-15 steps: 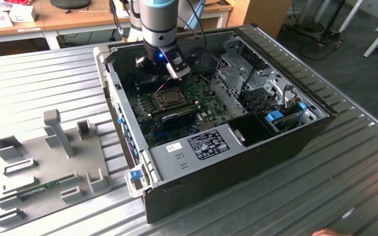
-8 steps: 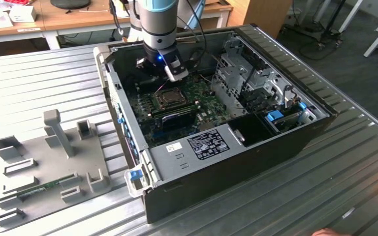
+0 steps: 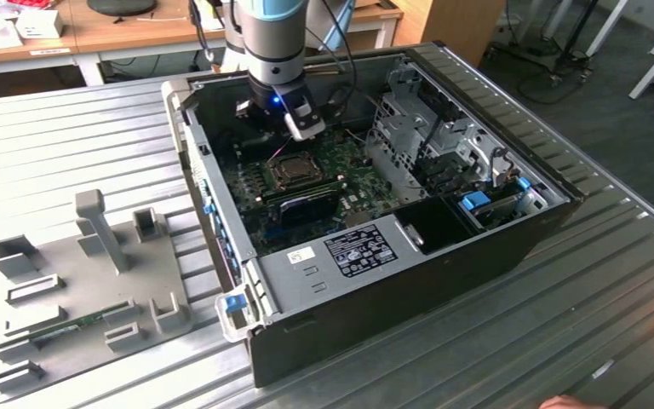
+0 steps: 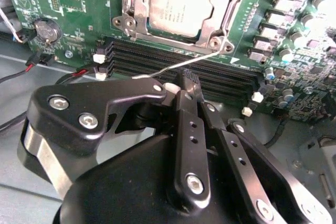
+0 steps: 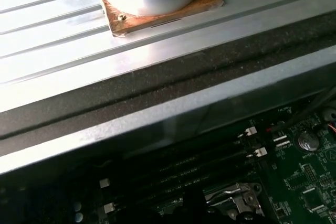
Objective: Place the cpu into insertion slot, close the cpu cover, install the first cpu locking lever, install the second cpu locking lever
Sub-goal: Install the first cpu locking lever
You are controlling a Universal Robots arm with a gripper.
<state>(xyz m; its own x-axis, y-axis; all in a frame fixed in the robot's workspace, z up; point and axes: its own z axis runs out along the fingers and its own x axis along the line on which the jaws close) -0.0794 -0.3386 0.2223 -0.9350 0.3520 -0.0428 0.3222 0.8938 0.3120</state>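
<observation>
Judging by the second wrist view, my pincer [image 4: 189, 83] seems clenched on the locking lever [image 4: 178, 65]; its thin wire slants away to the cpu cover [image 4: 207, 29] corner, the cpu [image 4: 181, 3] seated beyond.

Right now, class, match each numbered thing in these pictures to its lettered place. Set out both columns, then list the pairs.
Things
1 silvery-beige square cpu
2 thin silver wire locking lever
3 round silver coin battery
4 black gripper

Places
A in a round black holder on the green circuit board
B at the end of the robot arm
C framed by the silver metal cpu cover
D slanting across the long black memory slots

Pairs: 1-C, 2-D, 3-A, 4-B
</observation>
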